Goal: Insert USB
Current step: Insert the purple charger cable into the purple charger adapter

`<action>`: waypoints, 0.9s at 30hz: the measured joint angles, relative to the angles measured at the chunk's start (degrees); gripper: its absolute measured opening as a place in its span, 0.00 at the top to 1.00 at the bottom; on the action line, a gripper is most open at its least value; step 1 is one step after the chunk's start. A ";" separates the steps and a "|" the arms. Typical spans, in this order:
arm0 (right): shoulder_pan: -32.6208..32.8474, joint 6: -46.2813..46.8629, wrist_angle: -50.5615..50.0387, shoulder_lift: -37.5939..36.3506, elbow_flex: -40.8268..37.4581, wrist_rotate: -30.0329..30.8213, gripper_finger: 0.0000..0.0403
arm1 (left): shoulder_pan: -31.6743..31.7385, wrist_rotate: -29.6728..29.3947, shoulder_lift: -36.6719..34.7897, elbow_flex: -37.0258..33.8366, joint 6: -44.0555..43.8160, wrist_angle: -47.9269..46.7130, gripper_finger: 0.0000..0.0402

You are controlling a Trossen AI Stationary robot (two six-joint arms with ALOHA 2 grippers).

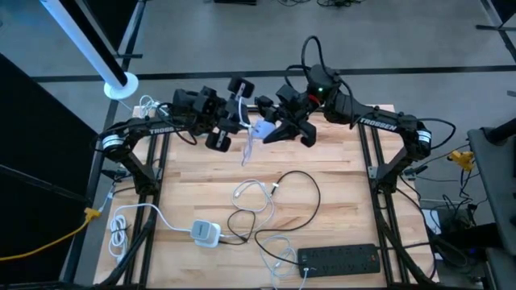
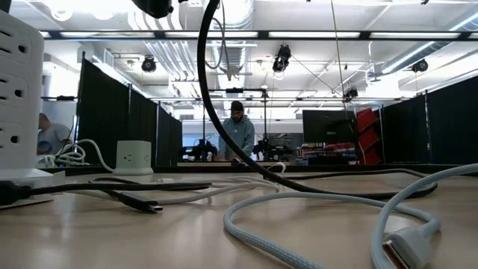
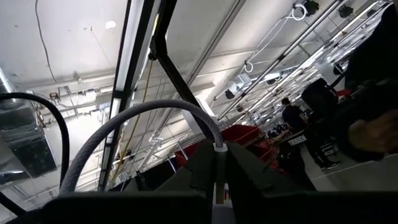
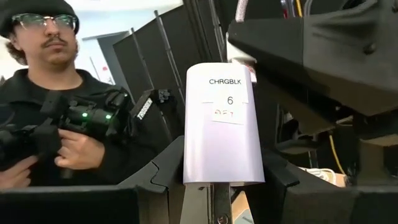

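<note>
Overhead, we note both arms raised and meeting above the far middle of the wooden table (image 1: 339, 173). Left to right: the left gripper (image 1: 239, 119) is clamped on the plug end of a grey cable (image 1: 249, 147) that hangs from it toward the table; its wrist view shows the cable (image 3: 124, 121) arching out from between the fingers. White lettering reading TROSSEN runs along the left arm.

Just to its right, the right gripper (image 1: 270, 129) is shut on a white charger block (image 1: 262, 129), so block and plug sit nearly touching between the two tools. In the right wrist view the charger block (image 4: 224, 121) stands upright in the jaws; we read "CHRGBLK" printed on it, a "6" beneath, and a fainter scrawl we cannot make out. A person behind it holds a dark handset marked TROSSEN.

On the near table: a white adapter (image 1: 206, 233), loose white cables (image 1: 254, 197), a black power strip (image 1: 339, 258).
</note>
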 joint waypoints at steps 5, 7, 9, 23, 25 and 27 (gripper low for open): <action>-0.38 3.32 -0.37 0.01 0.00 -0.18 0.71 | -0.65 0.05 0.00 0.04 0.67 -0.93 0.96; -0.39 4.37 -0.31 0.01 0.00 -0.18 0.71 | -0.81 0.05 0.00 0.04 1.12 -1.71 0.96; -0.38 5.00 -0.31 0.01 0.00 -0.19 0.71 | -1.02 0.04 0.00 0.09 1.57 -2.55 0.96; -0.53 8.37 -0.31 -0.01 0.00 -3.44 0.71 | -1.77 0.03 0.00 0.20 2.48 -4.09 0.96; -0.54 8.90 -0.35 -0.01 0.00 -3.41 0.71 | -1.77 0.05 0.00 0.20 2.45 -4.11 0.96; -0.68 9.08 -0.41 -0.21 -0.02 -3.18 0.71 | -1.76 0.26 0.00 0.20 2.05 -4.11 0.96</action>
